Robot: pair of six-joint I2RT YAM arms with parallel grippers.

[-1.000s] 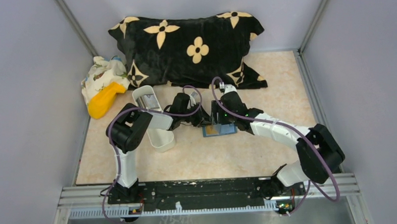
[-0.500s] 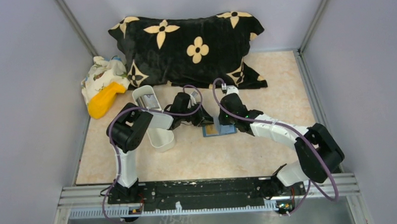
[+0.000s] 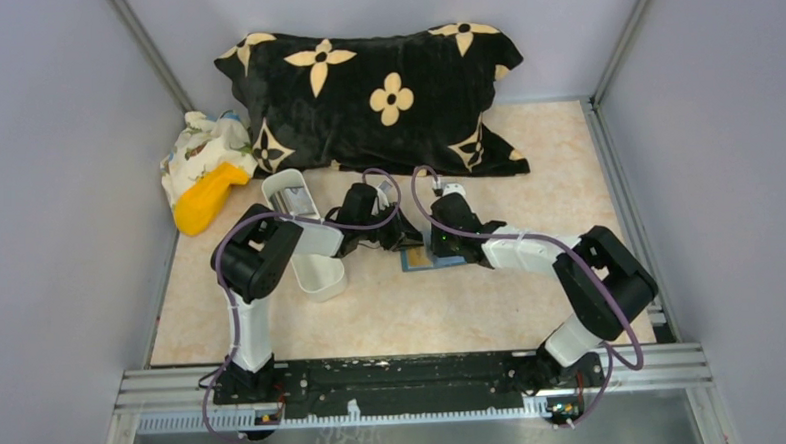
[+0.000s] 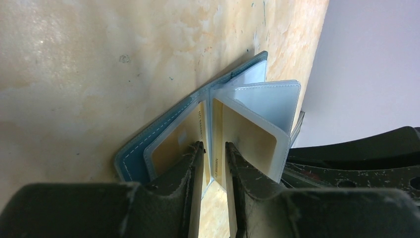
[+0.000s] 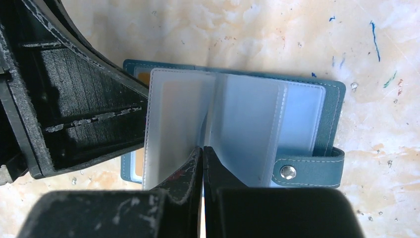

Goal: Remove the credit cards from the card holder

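Note:
The blue card holder lies open on the table, its clear sleeves fanned up and its snap strap at the right. Tan credit cards sit in the sleeves; another tan card fills a raised leaf. My left gripper lies low with its jaws a little apart. It is pushed in between the left cover and that raised leaf, astride the fold. My right gripper is shut, tips at the fold of two empty-looking sleeves. Whether it pinches a sleeve is unclear. From above, both grippers meet over the holder.
A long white tray lies under the left forearm. A black flowered pillow fills the back, with a yellow object and a patterned cloth at the back left. Grey walls close in both sides.
The right gripper has closed from wide open. Its arm has drawn in leftward and lower over the holder. The left arm has stayed put.

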